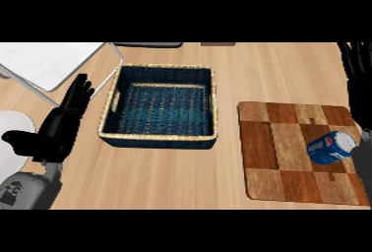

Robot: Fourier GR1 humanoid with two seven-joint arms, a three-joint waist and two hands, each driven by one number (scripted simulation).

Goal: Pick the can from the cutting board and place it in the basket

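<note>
Can point(332, 147): on its side at the right of the board, blue with a silver end, near the frame's right edge; not lifted, not held.
Board point(280, 162): chequered wood, lower right of the frame, flat on the worktop, well apart from the basket.
Basket point(158, 139): dark blue weave with a pale rim, centre of the frame, nothing inside as far as shown.
Progress: nothing done yet by the look of it; grasp, lift, carry leftward and release into the basket all left to do.
Left hand point(64, 120): left of the frame, just beside the basket's left wall, fingers straight and spread, pointing toward the top, holding nothing; resting.
Right hand point(356, 61): upper right edge of the frame, mostly cut off, dark fingers hanging above the board's far corner; curl of fingers impossible to tell, nothing seen in it.
Worktop point(181, 177): light wood planks, bare between basket and board.
Surroundings: white panel point(47, 61) with a metal frame at upper left; pale rounded shape point(13, 123) at the left edge, not identifiable.
</note>
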